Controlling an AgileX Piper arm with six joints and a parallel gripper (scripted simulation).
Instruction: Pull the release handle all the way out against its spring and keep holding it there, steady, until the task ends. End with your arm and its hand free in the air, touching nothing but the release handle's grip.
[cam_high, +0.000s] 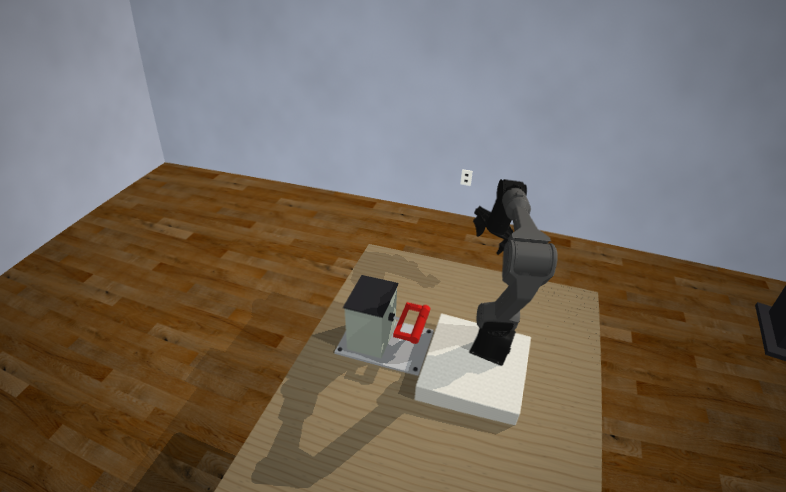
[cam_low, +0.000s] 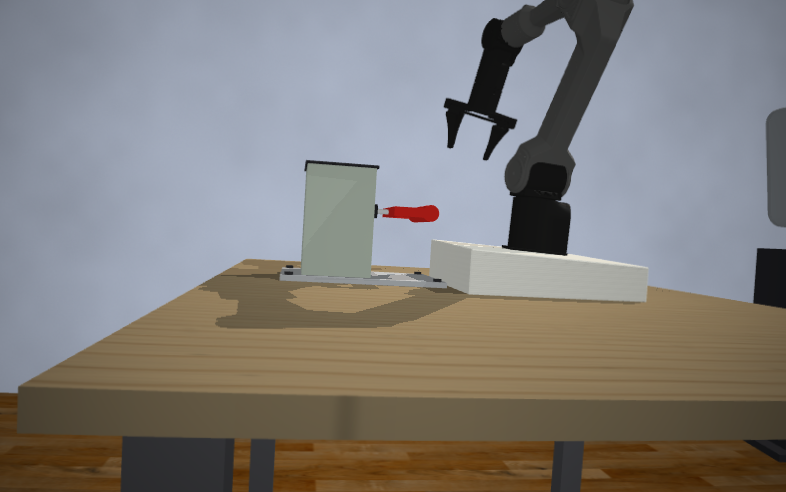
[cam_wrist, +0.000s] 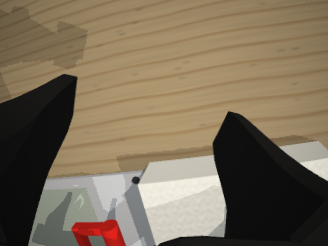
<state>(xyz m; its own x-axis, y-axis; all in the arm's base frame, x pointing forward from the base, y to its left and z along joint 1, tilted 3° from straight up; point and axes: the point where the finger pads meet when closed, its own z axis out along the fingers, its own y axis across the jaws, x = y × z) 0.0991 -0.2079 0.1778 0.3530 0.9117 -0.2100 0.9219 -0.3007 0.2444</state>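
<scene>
The red release handle (cam_high: 411, 321) is a loop grip sticking out of the side of a grey-green box with a black top (cam_high: 370, 317), which stands on a grey baseplate (cam_high: 387, 352). In the side view the release handle (cam_low: 410, 213) sits close to the box (cam_low: 338, 220). My gripper (cam_low: 471, 143) is open and empty, pointing down, high in the air above and to the right of the handle. In the top view my gripper (cam_high: 488, 227) is far from it. The wrist view shows the handle (cam_wrist: 102, 242) low between my fingers.
My arm's base stands on a white block (cam_high: 472, 367) right beside the baseplate, on a wooden table (cam_low: 406, 348). A dark object (cam_high: 772, 327) stands at the far right edge of the room.
</scene>
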